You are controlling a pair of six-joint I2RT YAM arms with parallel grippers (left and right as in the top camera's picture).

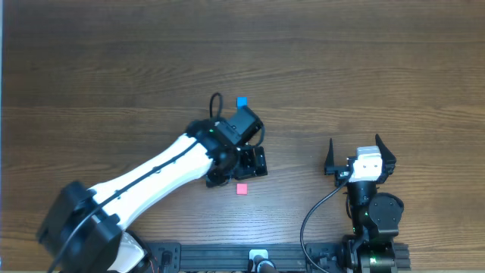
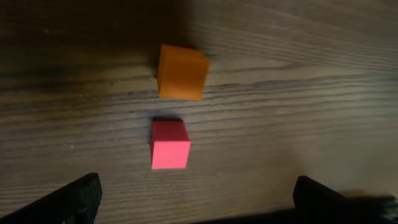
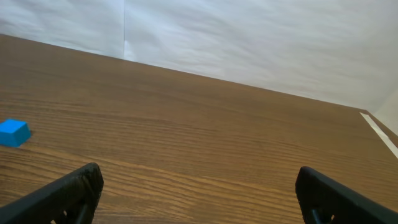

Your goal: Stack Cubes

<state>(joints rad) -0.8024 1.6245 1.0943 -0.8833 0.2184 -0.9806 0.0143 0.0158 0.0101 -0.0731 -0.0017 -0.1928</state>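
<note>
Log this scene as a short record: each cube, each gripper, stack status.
stack status: no cube on another yet
red cube: flat on the table, close to the orange cube, not touching it
orange cube: flat on the table, just beyond the red cube
blue cube: on the table, alone, past the left arm's wrist
left gripper: open, empty, hovers near the red cube
right gripper: open, empty, near its own base, away from the cubes
</note>
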